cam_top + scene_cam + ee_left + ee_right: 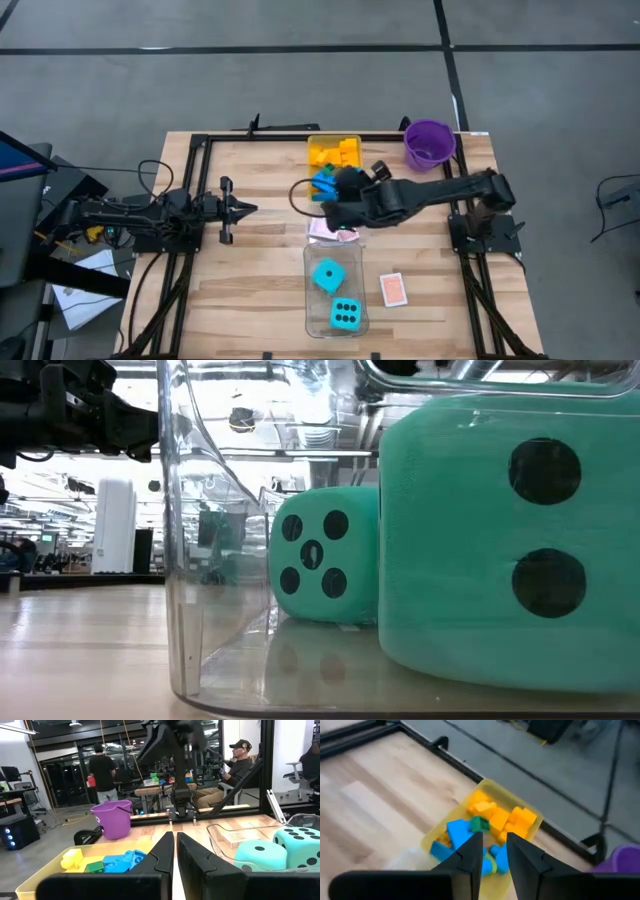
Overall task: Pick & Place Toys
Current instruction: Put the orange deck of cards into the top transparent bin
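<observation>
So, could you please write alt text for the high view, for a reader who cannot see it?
The right gripper hangs over the yellow tray of plastic bricks, beside a purple bucket. Two cyan dice sit in a clear tray and the left gripper waits aside, shut.

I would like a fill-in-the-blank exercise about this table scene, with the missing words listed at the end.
1. The two cyan dice lie inside the ____ tray.
2. The purple bucket stands at a far ____ of the table.
3. The right end effector is over the ____ tray of bricks.
4. The left end effector has its fingers ____.

Missing words: clear; corner; yellow; shut
</observation>
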Tool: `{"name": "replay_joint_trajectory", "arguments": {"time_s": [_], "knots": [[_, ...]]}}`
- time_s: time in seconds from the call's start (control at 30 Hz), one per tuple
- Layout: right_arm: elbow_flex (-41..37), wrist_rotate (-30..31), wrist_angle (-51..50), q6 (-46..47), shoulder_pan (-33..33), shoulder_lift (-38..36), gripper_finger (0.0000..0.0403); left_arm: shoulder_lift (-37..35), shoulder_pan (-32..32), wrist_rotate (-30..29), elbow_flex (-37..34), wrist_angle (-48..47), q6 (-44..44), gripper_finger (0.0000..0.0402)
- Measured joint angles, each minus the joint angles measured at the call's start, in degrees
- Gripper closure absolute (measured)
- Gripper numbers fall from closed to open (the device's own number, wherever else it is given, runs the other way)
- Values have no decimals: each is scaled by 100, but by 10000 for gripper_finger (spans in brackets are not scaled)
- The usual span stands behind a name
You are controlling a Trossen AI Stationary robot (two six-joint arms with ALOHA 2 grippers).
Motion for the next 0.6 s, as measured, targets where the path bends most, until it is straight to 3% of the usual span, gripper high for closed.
{"name": "replay_joint_trajectory", "arguments": {"time_s": [0.37, 0.53, 0.6], "knots": [[0, -1772, -654, 270, 806, -739, 324, 2, 0, 4, 0, 88, -2, 385], [-4, -1788, -2065, 2300, 1689, -905, 323, 0, 2, 9, -2, 92, 0, 385], [-244, -1695, -1876, 2906, 2044, -995, 318, 2, 1, 21, 0, 92, -1, 385]]}}
